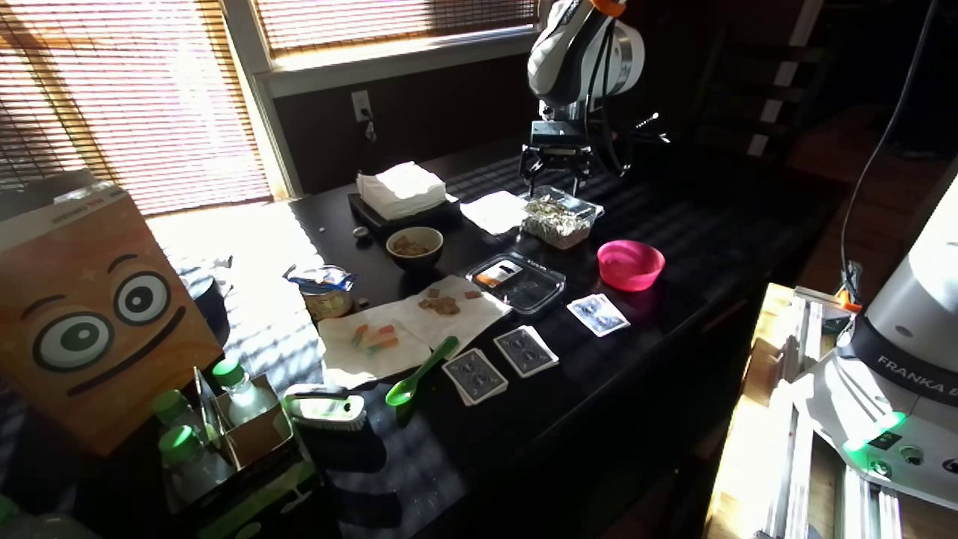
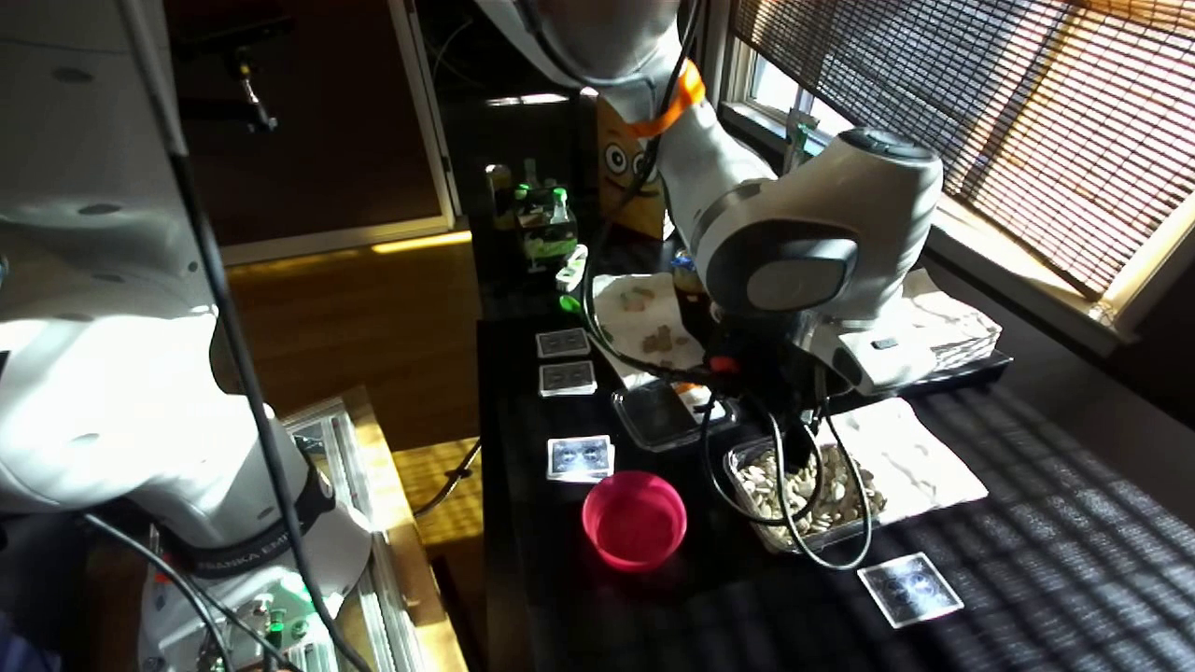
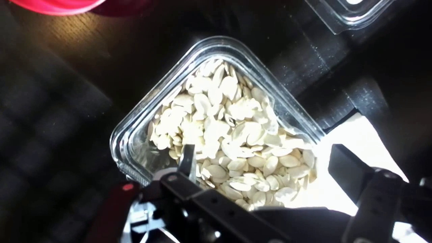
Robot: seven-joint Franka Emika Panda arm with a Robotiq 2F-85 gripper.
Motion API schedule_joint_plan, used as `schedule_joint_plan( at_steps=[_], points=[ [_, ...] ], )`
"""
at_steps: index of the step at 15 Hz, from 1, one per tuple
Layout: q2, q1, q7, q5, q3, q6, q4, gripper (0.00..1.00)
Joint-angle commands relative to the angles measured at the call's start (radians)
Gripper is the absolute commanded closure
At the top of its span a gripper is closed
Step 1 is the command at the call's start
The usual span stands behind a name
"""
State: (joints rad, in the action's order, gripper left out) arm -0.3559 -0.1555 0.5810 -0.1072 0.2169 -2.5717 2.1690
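The end effector [image 3: 263,157] is hanging over a clear plastic tub [image 3: 158,98] of pale seeds [image 3: 219,135], its 2 fingers [image 3: 347,168] standing wide apart and gripping nothing. In the wrist view, 1 finger is overlapping the seeds while the other is showing past the rim, in front of a white paper napkin [image 2: 920,448]; the views are not settling whether either is touching the plastic. The tub is sitting lidless on the dark bench [image 2: 1074,560], right beside the napkin, with a clear plastic lid [image 1: 539,288] lying near it and a pink bowl [image 2: 635,523] standing near but apart. Its thin walls are looking slippery and likely to be flexing under pressure, and the loose seeds are presumably adding a modest, shifting weight, so squeezing hard across the whole tub would be risking a spill. The rim, midway along 1 side, is seeming the stiffest hold, with 1 finger inside and 1 outside. Single seeds are appearing light, smooth and fairly stiff.
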Motion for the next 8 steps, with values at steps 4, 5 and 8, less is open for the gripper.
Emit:
schedule_joint_plan(
  at_steps=[4,5,8],
  points=[
    [-0.068,0.002,0.025,-0.123,0.007,-0.071,0.000,0.00],
    [-0.073,0.000,0.026,-0.137,0.006,-0.077,0.000,0.00],
    [-0.092,0.004,0.040,-0.155,0.013,-0.091,-0.005,0.00]
  ],
)
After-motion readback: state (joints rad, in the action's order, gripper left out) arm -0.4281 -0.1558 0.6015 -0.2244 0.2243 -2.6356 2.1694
